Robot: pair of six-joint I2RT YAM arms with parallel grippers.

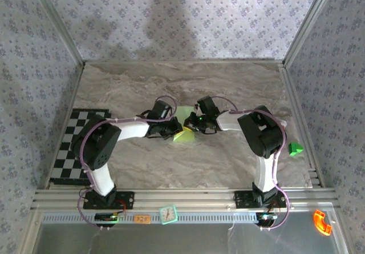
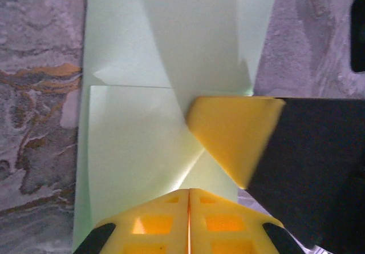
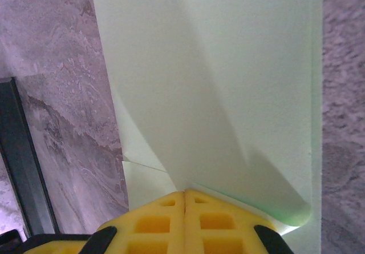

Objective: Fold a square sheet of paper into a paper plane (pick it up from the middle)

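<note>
The square sheet of paper (image 1: 182, 119) is pale green, partly folded, and lies on the marble table where both grippers meet. In the left wrist view the paper (image 2: 137, 140) shows creases and overlapping flaps. My left gripper (image 2: 189, 192) is shut, its tips over the sheet's middle. The right gripper's yellow finger (image 2: 231, 131) lies on the paper just ahead of it. In the right wrist view a shadowed flap of the paper (image 3: 228, 83) rises from the shut right gripper (image 3: 185, 193), which pinches its corner. No paper plane shape has formed.
A small bright green block (image 1: 295, 149) sits near the right rail. A checkerboard mat (image 1: 77, 145) lies at the left. A small clock (image 1: 168, 213) and an orange piece (image 1: 322, 221) rest on the front ledge. Patterned walls enclose the marble table (image 1: 228, 162).
</note>
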